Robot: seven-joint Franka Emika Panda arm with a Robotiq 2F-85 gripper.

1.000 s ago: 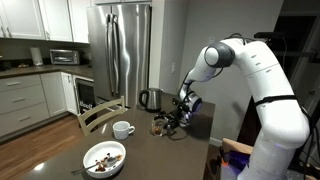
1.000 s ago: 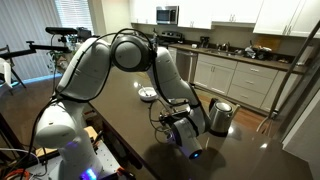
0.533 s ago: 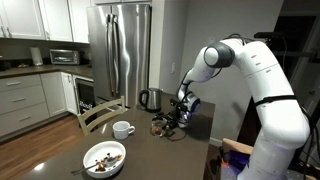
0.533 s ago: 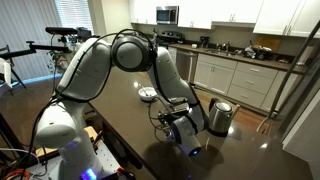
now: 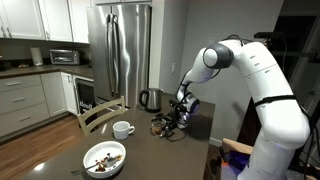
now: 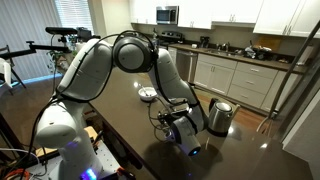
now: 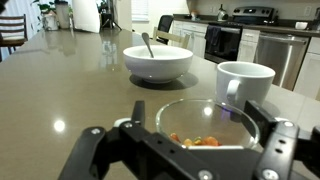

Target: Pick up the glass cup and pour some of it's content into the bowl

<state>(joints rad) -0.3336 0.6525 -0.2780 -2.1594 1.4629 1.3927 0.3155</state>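
Observation:
The glass cup (image 7: pixel 207 112) is a clear tumbler that stands on the dark table. In the wrist view it sits right between my fingers, with orange-brown content (image 7: pixel 190 141) at its bottom. My gripper (image 7: pixel 205 135) is open, one finger on each side of the glass and a small gap to its wall. In an exterior view the gripper (image 5: pixel 172 122) is low over the table beside the cup (image 5: pixel 160 126). The white bowl (image 5: pixel 104 158) with dark bits and a spoon lies at the table's near end; the wrist view shows the bowl (image 7: pixel 157 62) beyond the glass.
A white handled mug (image 7: pixel 245 85) stands beyond the glass, to the right of the bowl (image 6: pixel 147 94) in the wrist view. A steel kettle (image 5: pixel 150 99) stands close to the gripper (image 6: pixel 172 124), also seen as the kettle (image 6: pixel 220 116). A wooden chair (image 5: pixel 100 113) is at the table edge.

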